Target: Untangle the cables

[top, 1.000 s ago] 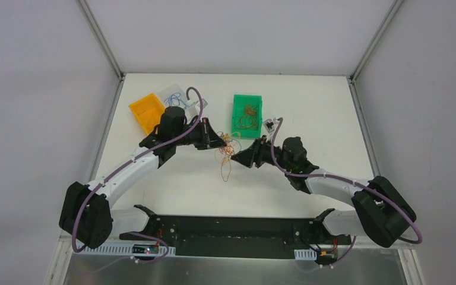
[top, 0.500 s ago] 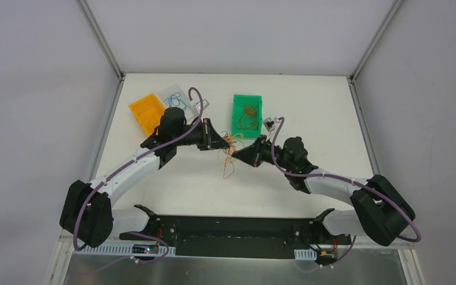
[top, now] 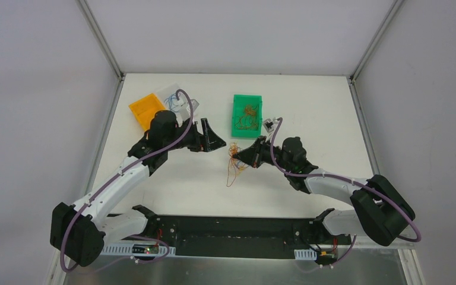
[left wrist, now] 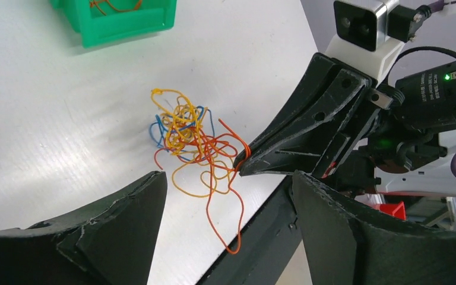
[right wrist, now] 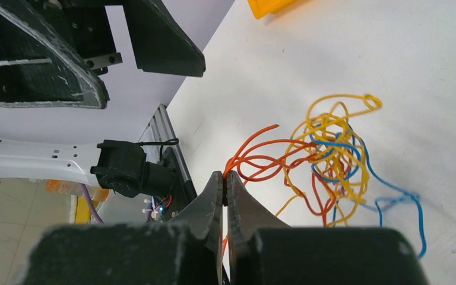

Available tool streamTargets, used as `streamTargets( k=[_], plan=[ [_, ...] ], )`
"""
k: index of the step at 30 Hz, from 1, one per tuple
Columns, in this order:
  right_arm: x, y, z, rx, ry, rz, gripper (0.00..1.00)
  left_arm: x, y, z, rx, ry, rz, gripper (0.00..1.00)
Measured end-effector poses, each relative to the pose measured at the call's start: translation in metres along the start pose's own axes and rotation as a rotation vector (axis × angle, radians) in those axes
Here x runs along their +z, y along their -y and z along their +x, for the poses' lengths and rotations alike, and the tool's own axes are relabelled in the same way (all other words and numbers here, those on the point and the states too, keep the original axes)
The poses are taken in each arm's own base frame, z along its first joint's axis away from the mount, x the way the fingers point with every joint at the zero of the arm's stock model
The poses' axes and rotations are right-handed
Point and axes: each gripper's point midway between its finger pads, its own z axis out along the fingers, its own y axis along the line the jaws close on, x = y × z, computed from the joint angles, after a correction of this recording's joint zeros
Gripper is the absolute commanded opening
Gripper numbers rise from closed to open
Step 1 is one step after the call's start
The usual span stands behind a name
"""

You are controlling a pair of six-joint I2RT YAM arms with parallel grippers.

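Right gripper (right wrist: 225,178) clamps the cables (right wrist: 332,142) mid-table (green bin (left wrist: 127,24) near); left gripper (left wrist: 227,178) gapes just beside them

Top view: open table (top: 178,184) lower centre; green bin (top: 246,135) upper centre, orange bin (top: 138,111) upper left, cables (top: 234,161) mid-frame obstruct.

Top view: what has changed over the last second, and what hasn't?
The left gripper drew back leftward from the tangle and now stands open. The tangle slid slightly toward the right gripper, which has closed on an orange cable. The green bin and orange bin have not moved.
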Motion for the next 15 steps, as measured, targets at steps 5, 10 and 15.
streamTargets(
  k=[5, 10, 15],
  plan=[
    [0.0, 0.002, 0.002, -0.004, -0.008, 0.005, 0.0, 0.007, -0.007, 0.001, 0.031, -0.023, -0.028, 0.87],
    [-0.001, -0.002, 0.004, -0.02, -0.025, -0.014, 0.0, 0.02, -0.023, 0.023, 0.033, -0.116, -0.07, 0.89],
    [-0.004, -0.007, 0.006, -0.043, -0.045, -0.035, 0.0, 0.036, -0.037, 0.032, 0.004, -0.174, -0.109, 1.0]
  ],
)
